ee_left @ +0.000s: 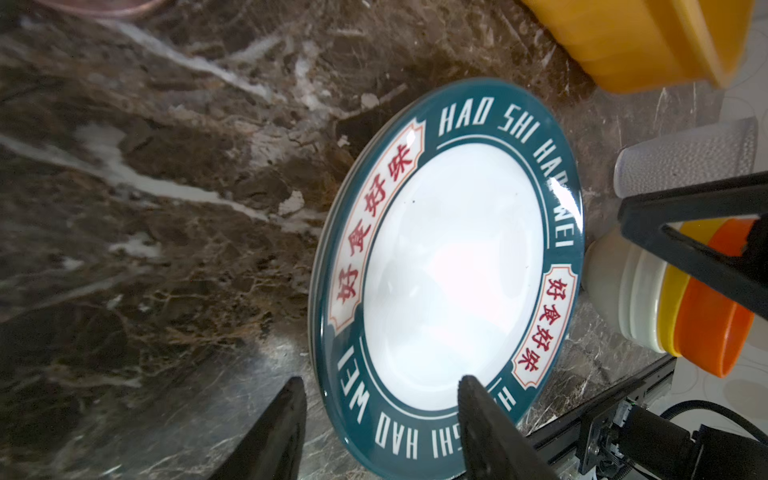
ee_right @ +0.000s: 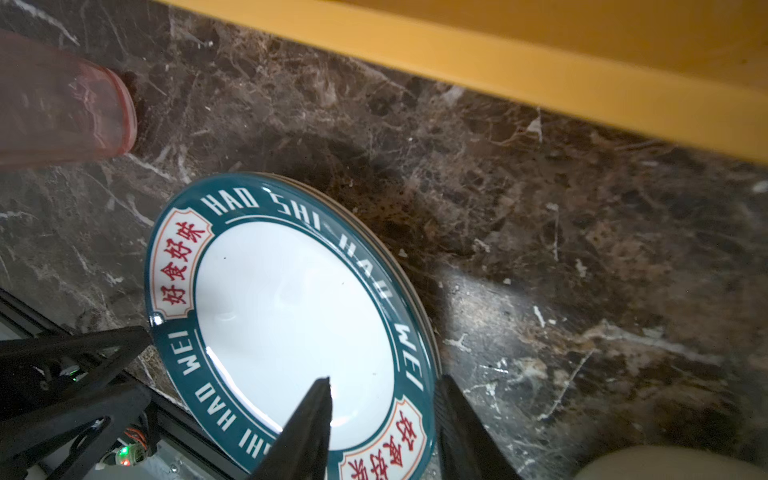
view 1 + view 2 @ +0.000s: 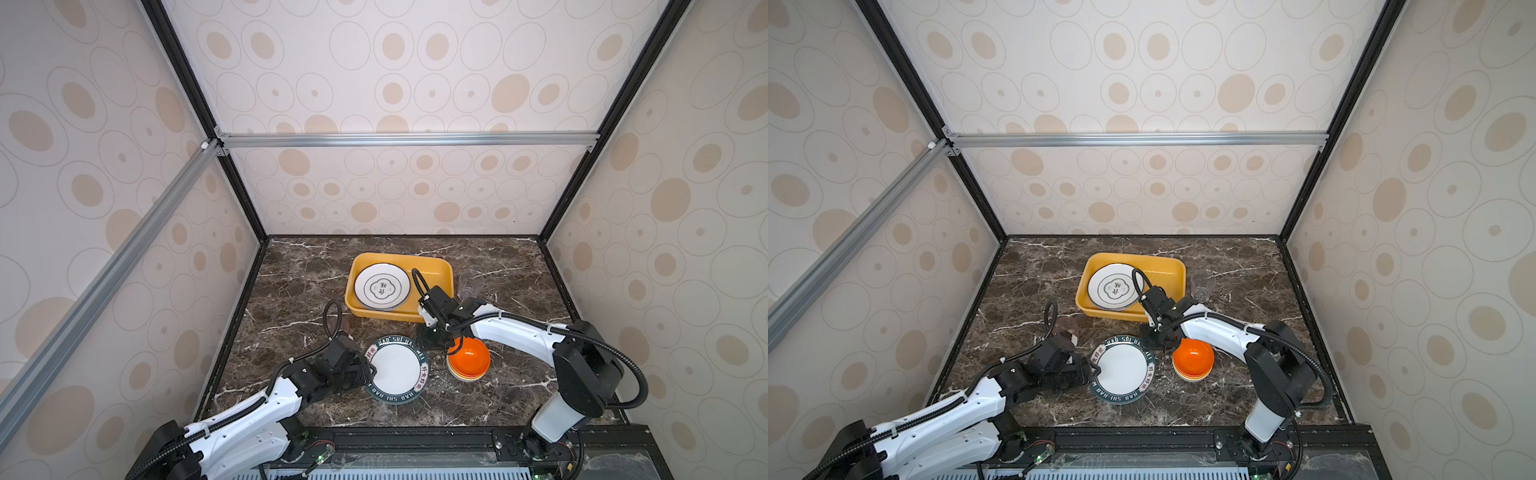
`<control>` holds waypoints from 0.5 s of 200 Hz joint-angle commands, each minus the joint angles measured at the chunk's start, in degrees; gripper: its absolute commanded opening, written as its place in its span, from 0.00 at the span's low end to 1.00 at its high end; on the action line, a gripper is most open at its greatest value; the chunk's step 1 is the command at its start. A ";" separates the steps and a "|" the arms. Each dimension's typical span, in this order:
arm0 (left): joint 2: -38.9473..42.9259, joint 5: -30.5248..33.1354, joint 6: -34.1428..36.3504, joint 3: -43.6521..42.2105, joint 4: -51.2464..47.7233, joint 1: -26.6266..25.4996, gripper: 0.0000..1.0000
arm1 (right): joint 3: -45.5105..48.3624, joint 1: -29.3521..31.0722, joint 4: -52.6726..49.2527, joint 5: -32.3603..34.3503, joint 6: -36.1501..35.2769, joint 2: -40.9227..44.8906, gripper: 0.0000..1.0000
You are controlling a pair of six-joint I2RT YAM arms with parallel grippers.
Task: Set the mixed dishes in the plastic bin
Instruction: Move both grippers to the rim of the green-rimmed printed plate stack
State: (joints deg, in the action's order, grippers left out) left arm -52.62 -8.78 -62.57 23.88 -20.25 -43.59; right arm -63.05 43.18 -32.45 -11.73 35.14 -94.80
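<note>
A white plate with a dark green lettered rim [image 3: 397, 368] [image 3: 1123, 368] lies flat near the table's front. My left gripper [image 3: 370, 366] [image 1: 380, 399] is open and straddles the plate's left rim [image 1: 449, 270], one finger over the marble and one over the plate. My right gripper [image 3: 430, 343] [image 2: 386, 395] is open astride the far-right rim [image 2: 282, 316]. The mustard plastic bin [image 3: 432, 264] [image 3: 1167, 270] stands behind and holds a white plate with a black motif [image 3: 382, 286]. Stacked orange, yellow and off-white bowls [image 3: 469, 357] [image 1: 698, 316] sit right of the green plate.
A clear cup [image 3: 1203, 286] stands to the right of the bin. A pinkish cup [image 3: 1068, 328] [image 2: 62, 112] stands by the left arm's wrist. Patterned walls with black posts close in the dark marble table [image 3: 498, 399], and a black rail runs along its front.
</note>
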 commanded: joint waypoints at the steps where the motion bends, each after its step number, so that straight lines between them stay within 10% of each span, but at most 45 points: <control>1: 0.22 1.39 -1.49 -0.30 1.02 -0.59 0.58 | -0.67 0.70 -1.63 1.27 0.53 -1.03 0.44; 100: 0.61 1.66 -2.39 -1.95 2.14 -0.73 0.58 | -1.13 1.28 -0.88 1.10 0.42 -3.36 0.44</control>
State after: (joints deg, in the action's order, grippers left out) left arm -52.60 -8.54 -63.83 22.13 -18.61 -43.83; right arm -63.11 43.77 -32.34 -11.44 35.31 -97.21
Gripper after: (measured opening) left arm 0.582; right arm 0.443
